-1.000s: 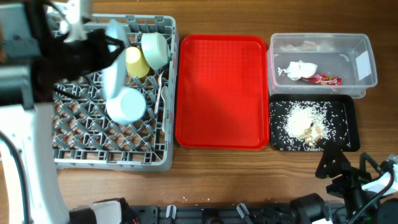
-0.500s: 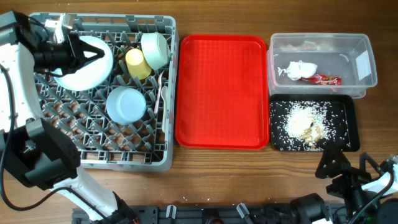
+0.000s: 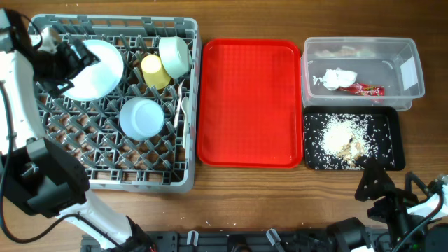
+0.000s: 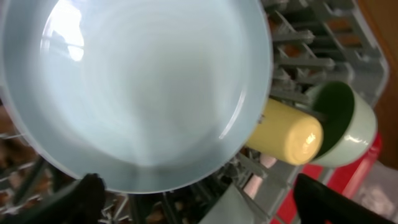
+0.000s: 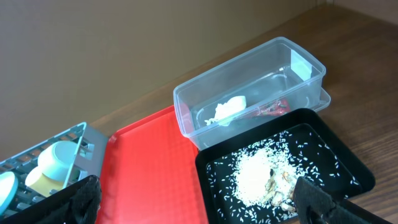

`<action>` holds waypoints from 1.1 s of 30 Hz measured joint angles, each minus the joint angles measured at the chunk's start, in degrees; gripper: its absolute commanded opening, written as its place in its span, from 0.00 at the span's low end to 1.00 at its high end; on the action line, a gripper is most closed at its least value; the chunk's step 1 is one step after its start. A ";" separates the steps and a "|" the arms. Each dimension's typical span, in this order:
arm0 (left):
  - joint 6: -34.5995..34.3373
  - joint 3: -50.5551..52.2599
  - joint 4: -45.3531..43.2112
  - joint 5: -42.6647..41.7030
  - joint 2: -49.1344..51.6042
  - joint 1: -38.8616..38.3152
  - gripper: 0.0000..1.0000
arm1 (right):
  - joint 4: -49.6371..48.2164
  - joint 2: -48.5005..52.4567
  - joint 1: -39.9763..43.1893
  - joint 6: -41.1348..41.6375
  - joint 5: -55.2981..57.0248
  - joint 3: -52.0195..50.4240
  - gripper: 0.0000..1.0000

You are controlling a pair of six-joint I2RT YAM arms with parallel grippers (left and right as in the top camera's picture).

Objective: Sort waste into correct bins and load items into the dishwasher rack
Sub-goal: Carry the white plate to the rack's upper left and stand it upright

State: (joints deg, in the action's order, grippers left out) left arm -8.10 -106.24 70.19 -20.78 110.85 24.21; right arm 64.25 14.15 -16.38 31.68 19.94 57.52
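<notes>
Rack (image 3: 105,178) occupies the counter's left end, and your pale blue plate (image 3: 98,66) stands tilted among the pegs at its far left corner. Your left gripper (image 4: 198,198) sits just beside the plate's rim, its fingers (image 4: 87,196) spread wide with nothing clamped between them. You cannot tell whether a finger touches the rim. To the right of the plate, the yellow cup (image 3: 154,71) lies against the mint-green bowl (image 3: 175,54), both on their sides. White cutlery (image 3: 184,105) rests along the rack's right wall. The napkin (image 3: 336,77) and red wrapper (image 3: 369,89) are in the clear tub (image 3: 392,49) at the far right corner. Rice scraps (image 3: 339,133) lie in the black tray (image 3: 393,140) just in front of it. Your right gripper (image 5: 198,186) hangs by the near right corner, fully open and empty.
</notes>
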 measured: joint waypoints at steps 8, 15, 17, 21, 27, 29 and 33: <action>-8.26 5.29 -8.46 14.19 -0.11 3.19 0.43 | 0.00 0.00 0.00 0.02 0.00 0.00 1.00; -9.11 15.17 -18.95 17.14 -0.11 3.19 0.21 | -0.02 0.00 0.00 0.02 0.00 0.00 1.00; -9.16 17.07 -21.07 17.51 -0.11 3.19 0.05 | 0.00 0.00 0.00 0.02 0.00 0.00 0.99; -8.85 17.38 -23.56 17.49 -0.35 3.19 0.04 | 0.00 0.00 0.00 0.02 0.00 0.00 1.00; 1.95 9.42 -25.86 23.52 -13.88 -1.81 0.04 | 0.00 0.00 0.00 0.02 -0.02 0.00 1.00; 8.15 7.52 -28.98 31.69 -21.20 -6.71 0.04 | 0.00 0.00 0.00 0.02 0.00 0.00 1.00; 24.44 6.43 -29.77 46.58 -24.61 -15.26 0.04 | 0.00 0.00 0.00 0.00 0.00 0.00 1.00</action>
State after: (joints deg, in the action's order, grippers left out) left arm 16.34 -99.81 40.42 25.80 86.24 8.95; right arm 64.25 14.15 -16.38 31.68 19.94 57.52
